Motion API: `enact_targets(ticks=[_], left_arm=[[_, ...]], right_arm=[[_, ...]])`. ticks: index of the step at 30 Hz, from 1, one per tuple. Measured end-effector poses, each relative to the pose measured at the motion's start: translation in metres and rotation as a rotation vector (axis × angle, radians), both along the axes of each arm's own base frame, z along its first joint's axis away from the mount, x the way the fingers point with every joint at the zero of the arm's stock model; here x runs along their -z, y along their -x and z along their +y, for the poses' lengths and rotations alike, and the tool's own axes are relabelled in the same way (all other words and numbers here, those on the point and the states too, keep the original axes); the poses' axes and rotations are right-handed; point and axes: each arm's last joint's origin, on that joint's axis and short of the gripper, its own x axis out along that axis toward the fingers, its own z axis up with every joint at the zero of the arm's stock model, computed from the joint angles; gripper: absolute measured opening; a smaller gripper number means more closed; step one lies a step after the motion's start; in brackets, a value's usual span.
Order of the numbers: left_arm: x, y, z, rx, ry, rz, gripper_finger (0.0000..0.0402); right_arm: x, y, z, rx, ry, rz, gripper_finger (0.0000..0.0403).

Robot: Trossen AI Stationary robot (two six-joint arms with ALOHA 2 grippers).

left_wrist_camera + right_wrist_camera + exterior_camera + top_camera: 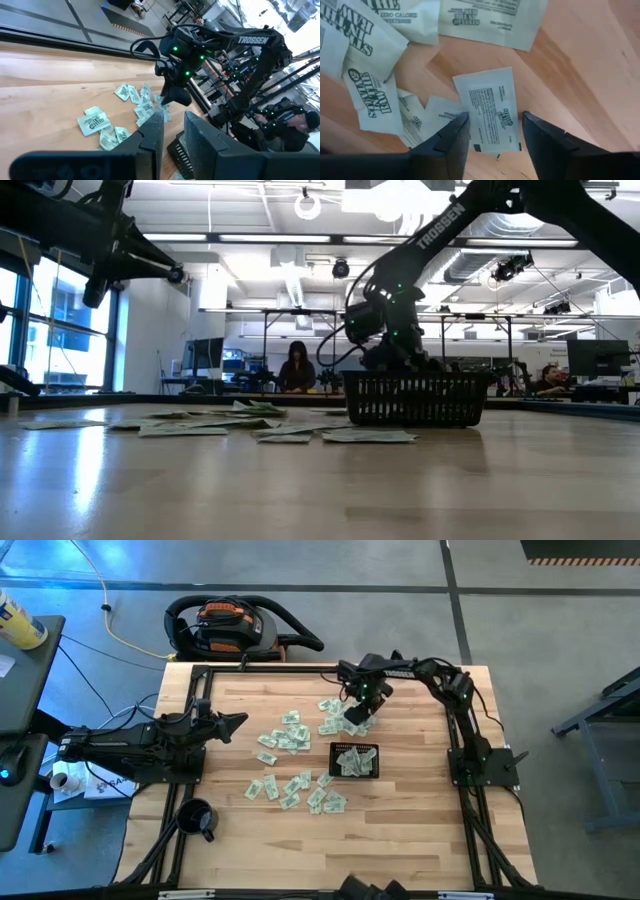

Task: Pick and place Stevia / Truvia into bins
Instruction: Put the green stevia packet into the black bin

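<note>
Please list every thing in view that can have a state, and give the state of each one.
Right gripper: lowered over the far sachets, fingers either side of one sachet lying flat.
Left gripper: raised over the table's left side, holding nothing, a small gap between its fingers.
Black basket: upright, several sachets inside.
Loose sachets: scattered flat on the table.
Black mug: upright.

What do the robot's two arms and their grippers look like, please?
Both arms are dark, nearly black, and jointed. The right arm bears white TROSSEN lettering, small green lights near its wrist and black cables looping along it. The left arm looks equally dark and angular. The right gripper and the left gripper each have two flat, matte, dark, blocky fingers.
</note>
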Motion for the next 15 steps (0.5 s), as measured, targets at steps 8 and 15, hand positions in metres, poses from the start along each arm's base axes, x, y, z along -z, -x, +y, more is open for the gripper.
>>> enact_targets(ticks=[8,15], left_arm=[[0.0,0.0,0.0,-0.002,-0.001,0.0,0.0111],[0.0,0.0,0.0,-0.002,-0.001,0.001,0.0111]], right_arm=[[0.0,0.002,-0.003,0.032,-0.056,-0.036,0.0048],[-0.013,-0.011,-0.004,0.012,-0.015,-0.078,0.0015]])
